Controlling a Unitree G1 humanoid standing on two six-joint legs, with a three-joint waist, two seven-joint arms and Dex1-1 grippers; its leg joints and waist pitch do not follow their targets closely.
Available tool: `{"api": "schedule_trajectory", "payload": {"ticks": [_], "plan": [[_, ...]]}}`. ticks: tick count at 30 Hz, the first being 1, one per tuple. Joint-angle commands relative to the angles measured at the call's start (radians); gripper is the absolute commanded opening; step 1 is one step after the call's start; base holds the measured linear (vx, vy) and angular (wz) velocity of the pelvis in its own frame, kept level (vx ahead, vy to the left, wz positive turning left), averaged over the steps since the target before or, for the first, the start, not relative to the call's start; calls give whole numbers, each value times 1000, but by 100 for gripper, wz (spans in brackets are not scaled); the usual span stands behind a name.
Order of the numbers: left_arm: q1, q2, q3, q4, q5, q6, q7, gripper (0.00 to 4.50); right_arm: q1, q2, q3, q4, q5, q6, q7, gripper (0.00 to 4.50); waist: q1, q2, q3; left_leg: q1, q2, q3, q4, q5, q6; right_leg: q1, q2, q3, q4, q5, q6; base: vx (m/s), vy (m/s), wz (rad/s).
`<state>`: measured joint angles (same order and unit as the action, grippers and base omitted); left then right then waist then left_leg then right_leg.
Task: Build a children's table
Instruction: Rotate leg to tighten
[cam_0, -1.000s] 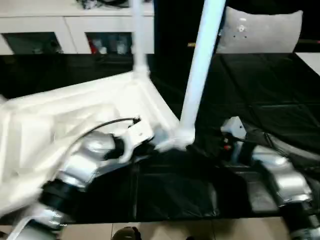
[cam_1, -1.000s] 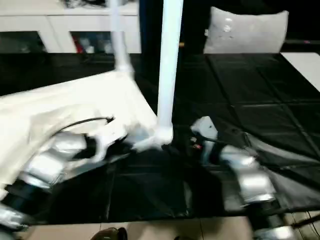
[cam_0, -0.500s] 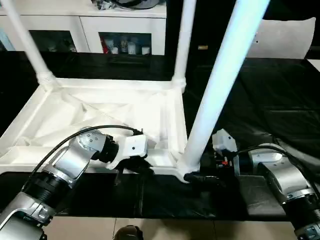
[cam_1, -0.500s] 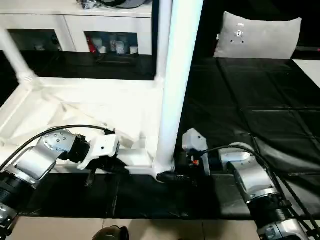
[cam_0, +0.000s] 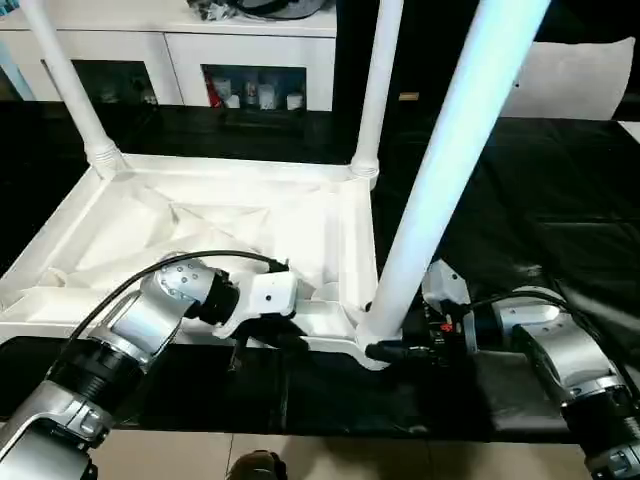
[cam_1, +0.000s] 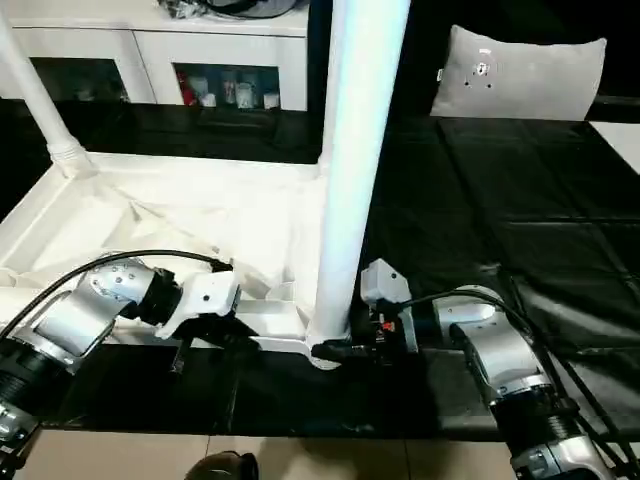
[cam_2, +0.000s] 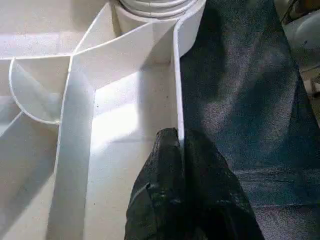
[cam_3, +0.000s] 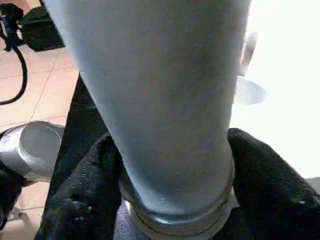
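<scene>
The table top (cam_0: 200, 225) lies upside down on the black mat, so the left gripper (cam_2: 181, 150), pinched on its rim, should steady it while the right gripper (cam_3: 175, 165), straddling the near leg (cam_0: 440, 170) at its base, seats it squarely.

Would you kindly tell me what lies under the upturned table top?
The table top rests on a black mat, visible beside it and along its near edge. Whatever sits beneath its ribbed middle is covered, so I cannot say.

The table top (cam_0: 200, 215) lies upside down, legs (cam_0: 450, 170) upright at its corners, cushion (cam_1: 520, 75) behind.
</scene>
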<state>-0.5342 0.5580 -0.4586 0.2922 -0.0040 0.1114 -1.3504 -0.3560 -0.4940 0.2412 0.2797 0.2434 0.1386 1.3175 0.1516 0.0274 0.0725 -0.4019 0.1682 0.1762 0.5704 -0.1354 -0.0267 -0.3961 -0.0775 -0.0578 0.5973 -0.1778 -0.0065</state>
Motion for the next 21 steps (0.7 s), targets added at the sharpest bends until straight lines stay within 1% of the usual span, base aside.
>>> {"api": "schedule_trajectory", "payload": {"ticks": [1,2,5,7,8,9,11,12,13,14,15,16,17,18,19,20,21], "plan": [[-14,-7,-18,1,17,-6,-15,0,-1,5,10,-8,13,37,9,280,-6,-9,-70,38,67,-21,-68,-341,18,28,-77,44,-72,-316,-206,0,0,0],[-14,-7,-18,1,16,-6,-15,0,-1,6,10,-8,13,38,8,276,-6,-8,-69,38,67,-21,-68,-339,19,28,-78,44,-71,-314,-206,0,0,0],[-3,-14,-1,-11,3,28,4,0,12,23,3,-20,22,79,-30,273,-6,-7,-69,37,66,-21,-68,-337,17,29,-77,43,-71,-317,-208,0,0,0],[14,-30,25,-50,-26,93,36,0,27,52,-5,-36,22,113,-92,270,-10,-8,-65,36,65,-22,-70,-356,7,28,-80,44,-74,-352,-200,0,0,0],[20,-35,32,-66,-33,116,49,0,33,60,-6,-44,21,126,-111,270,-13,-5,-63,37,65,-24,-73,-380,-2,26,-80,44,-77,-388,-191,0,0,0],[25,-40,38,-80,-37,134,62,0,36,70,-5,-44,13,130,-135,270,-13,-5,-63,37,65,-24,-73,-380,-2,26,-80,44,-77,-388,-191,0,0,0],[34,-51,47,-104,-43,165,87,0,41,89,-6,-42,-3,139,-178,270,-18,-5,-59,40,64,-27,-74,-418,-16,22,-81,43,-83,-441,-177,0,0,0],[42,-66,56,-131,-45,201,119,0,44,116,-9,-31,-19,146,-229,269,-22,-4,-54,44,62,-31,-75,-463,-34,18,-83,41,-90,-513,-160,0,0,0],[45,-72,58,-139,-46,213,130,0,45,125,-10,-28,-25,149,-246,269,-28,-6,-52,43,60,-36,-77,-484,-44,20,-86,38,-95,-563,-140,0,0,0],[51,-99,71,-166,-49,257,176,0,40,161,-21,-7,-38,163,-313,269,-31,-2,-50,44,60,-38,-78,-497,-51,19,-86,37,-96,-583,-131,0,0,0],[57,-128,84,-193,-51,300,217,0,35,195,-33,11,-44,178,-375,269,-38,-2,-49,45,60,-40,-79,-515,-57,18,-85,35,-98,-594,-126,0,0,0],[60,-155,94,-215,-51,337,253,0,28,226,-46,28,-46,189,-429,269,-50,-1,-47,45,60,-44,-82,-547,-70,16,-83,31,-99,-608,-122,0,0,0],[61,-167,98,-222,-50,351,270,0,24,238,-51,37,-47,192,-450,269,-61,-3,-47,48,55,-49,-81,-582,-75,17,-83,21,-108,-638,-105,0,0,0],[64,-221,109,-257,-42,412,336,0,2,288,-70,80,-57,201,-540,269,-72,0,-44,46,54,-51,-83,-610,-77,18,-81,13,-111,-646,-91,0,0,0],[65,-252,113,-277,-35,446,374,0,-14,316,-81,107,-62,207,-591,269,-85,-3,-39,42,53,-55,-86,-636,-84,22,-82,2,-115,-670,-75,-40,41,-20],[64,-275,115,-288,-25,466,405,0,-26,339,-96,129,-58,218,-630,269,-89,0,-39,50,51,-56,-84,-659,-85,19,-81,-4,-122,-693,-64,-40,39,-18],[61,-317,118,-298,-12,494,456,0,-52,375,-124,172,-50,225,-699,268,-102,4,-39,62,51,-60,-81,-699,-85,16,-81,-18,-133,-698,-53,-40,39,-18]]}}
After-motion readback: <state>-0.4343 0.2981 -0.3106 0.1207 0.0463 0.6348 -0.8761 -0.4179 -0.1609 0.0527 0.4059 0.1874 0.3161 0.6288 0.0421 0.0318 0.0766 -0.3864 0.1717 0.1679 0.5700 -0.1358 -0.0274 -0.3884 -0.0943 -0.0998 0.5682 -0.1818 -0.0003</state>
